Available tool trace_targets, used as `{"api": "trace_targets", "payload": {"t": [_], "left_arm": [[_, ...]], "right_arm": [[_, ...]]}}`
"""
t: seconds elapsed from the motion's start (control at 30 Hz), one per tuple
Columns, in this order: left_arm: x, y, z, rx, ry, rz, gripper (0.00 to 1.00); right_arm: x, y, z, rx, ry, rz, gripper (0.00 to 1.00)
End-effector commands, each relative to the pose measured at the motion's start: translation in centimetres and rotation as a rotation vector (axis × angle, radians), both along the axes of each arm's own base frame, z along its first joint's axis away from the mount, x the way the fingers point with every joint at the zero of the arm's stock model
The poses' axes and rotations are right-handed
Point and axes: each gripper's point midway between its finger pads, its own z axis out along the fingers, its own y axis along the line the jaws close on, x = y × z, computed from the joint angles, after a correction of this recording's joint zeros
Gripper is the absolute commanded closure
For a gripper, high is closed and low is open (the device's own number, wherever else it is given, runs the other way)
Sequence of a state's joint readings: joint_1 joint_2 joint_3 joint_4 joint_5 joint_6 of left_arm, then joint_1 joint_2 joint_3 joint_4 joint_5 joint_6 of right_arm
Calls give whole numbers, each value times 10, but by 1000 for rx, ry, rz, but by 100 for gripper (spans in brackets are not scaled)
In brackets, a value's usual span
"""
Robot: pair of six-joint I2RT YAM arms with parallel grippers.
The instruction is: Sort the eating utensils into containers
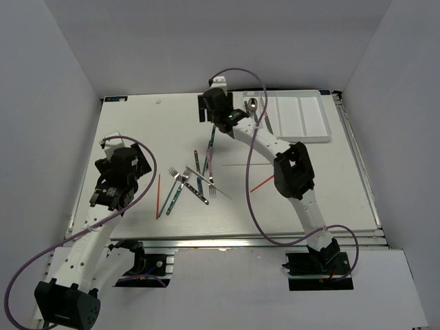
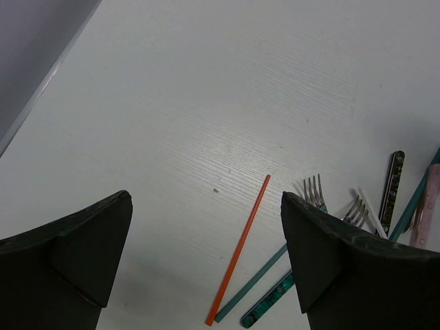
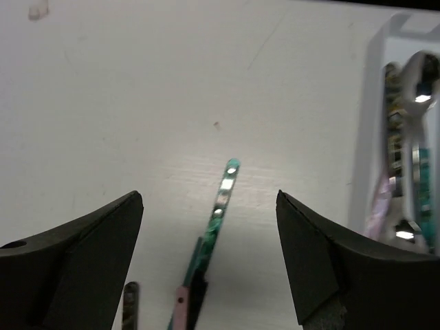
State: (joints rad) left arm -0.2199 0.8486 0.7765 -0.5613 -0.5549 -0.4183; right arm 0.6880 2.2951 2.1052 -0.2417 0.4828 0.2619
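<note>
Evidently mid-sort: both end effectors empty, most cutlery not yet in the tray

The right end effector hangs at the far side of the table with its jaws spread wide and nothing between them. It is lined up over a teal-handled utensil that lies flat and points away from it. That stance suits a pick from above, and the wide gap gives room to straddle the slim handle.

Just to its right sits the white tray. Its nearest compartment already holds a few utensils, at least one of them a spoon, so the carry should be short.

The left end effector is likewise wide open and holding nothing. It faces an orange chopstick that lies apart from the forks, which probably makes it the easier target there.

The loose pile overlaps in places mid-table, so lifting one piece may well drag another.
</note>
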Motion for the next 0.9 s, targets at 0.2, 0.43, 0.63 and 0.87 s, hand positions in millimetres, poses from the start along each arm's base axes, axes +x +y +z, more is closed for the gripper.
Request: {"api": "trace_targets", "payload": {"t": [0.2, 0.43, 0.63, 0.87], "left_arm": [[-4, -4, 12, -21, -57, -29, 2], [-7, -5, 20, -35, -89, -40, 2], [-7, -6, 21, -39, -94, -45, 2], [-8, -7, 22, -42, -100, -48, 2]], "right_arm": [[9, 25, -78, -58, 62, -83, 42], [7, 20, -136, -118, 143, -66, 51], [-1, 11, -145, -105, 201, -74, 65], [-14, -3, -157, -83, 305, -112, 89]]}}
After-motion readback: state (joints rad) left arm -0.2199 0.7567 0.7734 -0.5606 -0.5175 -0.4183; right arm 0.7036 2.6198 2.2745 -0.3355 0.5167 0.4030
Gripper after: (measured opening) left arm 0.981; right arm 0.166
